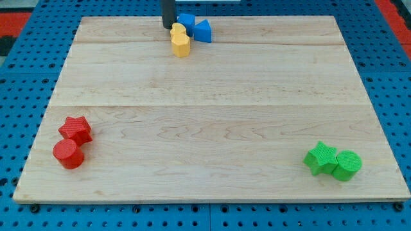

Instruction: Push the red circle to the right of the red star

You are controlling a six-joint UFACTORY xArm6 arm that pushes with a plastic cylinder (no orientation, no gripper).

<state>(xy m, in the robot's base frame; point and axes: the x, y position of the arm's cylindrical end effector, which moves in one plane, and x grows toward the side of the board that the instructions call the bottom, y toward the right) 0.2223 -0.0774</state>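
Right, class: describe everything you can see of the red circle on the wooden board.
The red circle is a short, solid red cylinder, plastic by its look, with a flat round top and a smooth side wall. It stands upright on the pale wooden board near the view's bottom-left corner. It lies just below and slightly left of the red star, touching or nearly touching it. My tip is far off at the view's top.

Single cam, no second view to overlap. Looks down at a steep angle from the board's (pixel 212 96) near edge, facing its far edge. Mid range: whole board fits in frame, blue pegboard (pixel 19 77) margin all round, rod (pixel 168 13) cropped at the view's top.
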